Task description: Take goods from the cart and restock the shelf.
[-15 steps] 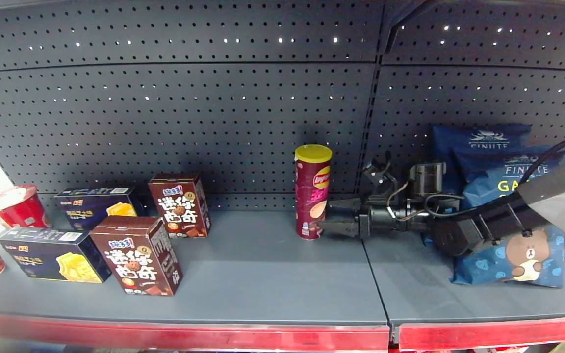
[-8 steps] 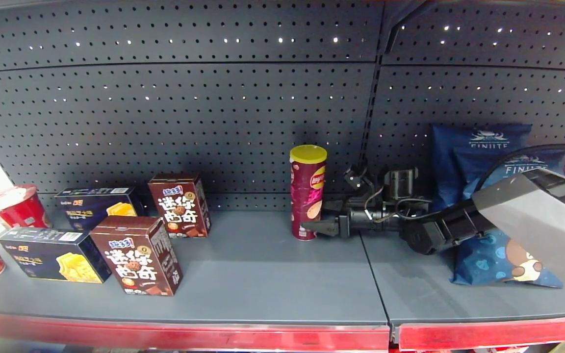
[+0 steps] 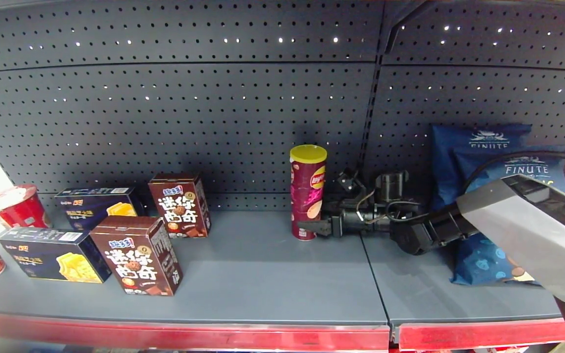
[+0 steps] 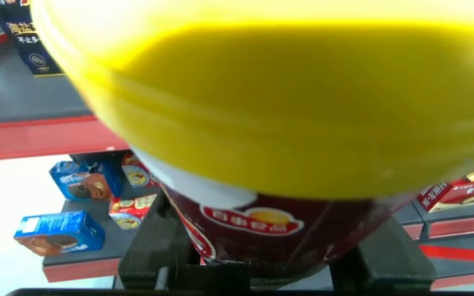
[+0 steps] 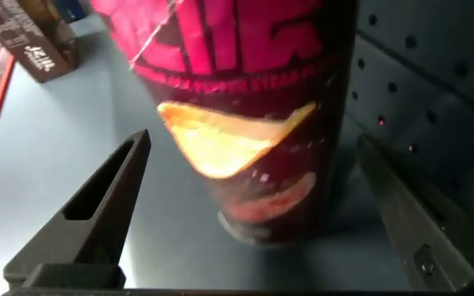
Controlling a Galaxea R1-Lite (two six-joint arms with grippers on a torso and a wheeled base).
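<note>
A maroon chip can (image 3: 307, 191) with a yellow lid stands upright near the back of the grey shelf (image 3: 263, 274). My right gripper (image 3: 313, 223) lies low at the can's base, open, with one finger on each side of it. In the right wrist view the can (image 5: 245, 123) sits between the two black fingers (image 5: 97, 214), with narrow gaps at both sides. My left gripper (image 4: 270, 259) is shut on a red container with a yellow lid (image 4: 286, 107), held away from the shelf.
Brown cookie boxes (image 3: 138, 255) and dark blue boxes (image 3: 54, 255) stand at the shelf's left, with red cups (image 3: 20, 206) beyond them. Blue snack bags (image 3: 498, 166) lean at the right behind my right arm. The shelf front has a red edge (image 3: 179, 336).
My right gripper slid left along the shelf until its fingers straddled the can. The can shifted slightly left. The arm now covers more of the blue bags.
</note>
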